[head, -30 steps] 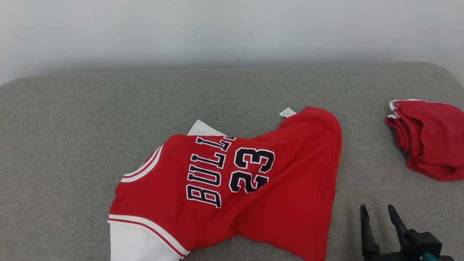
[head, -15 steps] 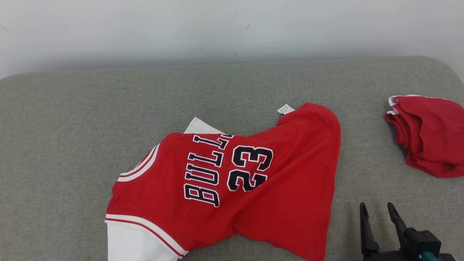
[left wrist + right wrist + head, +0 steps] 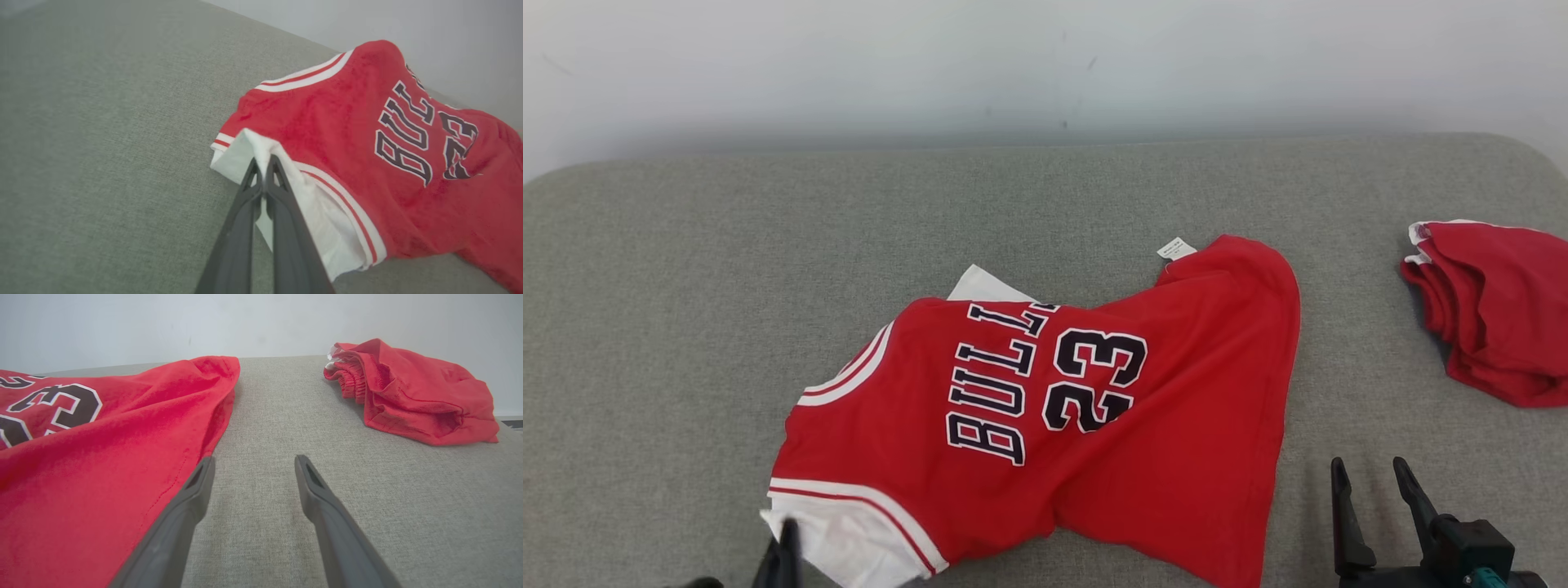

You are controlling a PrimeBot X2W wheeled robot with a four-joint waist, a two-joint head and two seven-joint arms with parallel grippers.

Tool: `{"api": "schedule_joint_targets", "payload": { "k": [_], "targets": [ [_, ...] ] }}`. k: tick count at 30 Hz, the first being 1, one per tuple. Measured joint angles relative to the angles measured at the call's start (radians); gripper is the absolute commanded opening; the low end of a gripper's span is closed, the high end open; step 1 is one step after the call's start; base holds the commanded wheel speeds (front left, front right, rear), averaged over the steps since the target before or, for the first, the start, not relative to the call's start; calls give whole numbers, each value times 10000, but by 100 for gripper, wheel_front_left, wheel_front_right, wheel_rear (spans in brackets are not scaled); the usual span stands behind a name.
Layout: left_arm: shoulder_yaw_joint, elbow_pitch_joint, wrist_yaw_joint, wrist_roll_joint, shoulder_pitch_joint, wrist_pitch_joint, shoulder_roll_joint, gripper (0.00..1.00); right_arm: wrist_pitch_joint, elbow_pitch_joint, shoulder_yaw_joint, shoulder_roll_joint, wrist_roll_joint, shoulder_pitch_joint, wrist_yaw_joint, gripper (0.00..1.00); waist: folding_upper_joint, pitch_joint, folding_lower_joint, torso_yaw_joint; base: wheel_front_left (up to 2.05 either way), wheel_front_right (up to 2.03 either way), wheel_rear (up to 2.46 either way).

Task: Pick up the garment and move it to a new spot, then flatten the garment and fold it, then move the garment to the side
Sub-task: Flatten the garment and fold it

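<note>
The garment (image 3: 1062,408) is a red jersey with dark lettering and a white sleeve, lying rumpled in the middle of the grey padded surface (image 3: 686,286). It also shows in the left wrist view (image 3: 367,134) and the right wrist view (image 3: 81,457). My left gripper (image 3: 786,543) sits at the bottom left, shut on the white sleeve edge (image 3: 253,147), which is pinched between its fingertips (image 3: 263,163). My right gripper (image 3: 1368,482) stands open at the lower right, just beside the garment's right hem, with nothing between its fingers (image 3: 253,465).
A second red cloth item (image 3: 1494,306), bunched up, lies at the far right of the surface (image 3: 412,392). A pale wall (image 3: 1045,65) rises behind the surface's back edge. Bare grey padding stretches to the left of the garment.
My left gripper has come into the head view at the bottom left and closed on the white sleeve, lifting its edge slightly. The camera shifted a little. The right gripper stayed put.
</note>
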Motion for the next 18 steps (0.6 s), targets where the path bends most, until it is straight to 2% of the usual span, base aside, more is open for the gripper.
{"api": "schedule_joint_targets", "payload": {
  "k": [6,14,18],
  "targets": [
    [153,-1057,313,121,-27,255,311,0,0,111,303,-2,121,-7,0,100,0,25,0,-1,0,0,0],
    [305,-1641,612,132,126,558,512,0,0,596,2123,6,1258,232,0,100,0,42,0,-20,0,0,0],
    [284,-1712,683,148,142,589,512,0,0,639,2504,4,1664,658,0,100,0,5,0,56,0,0,0]
  ]
}}
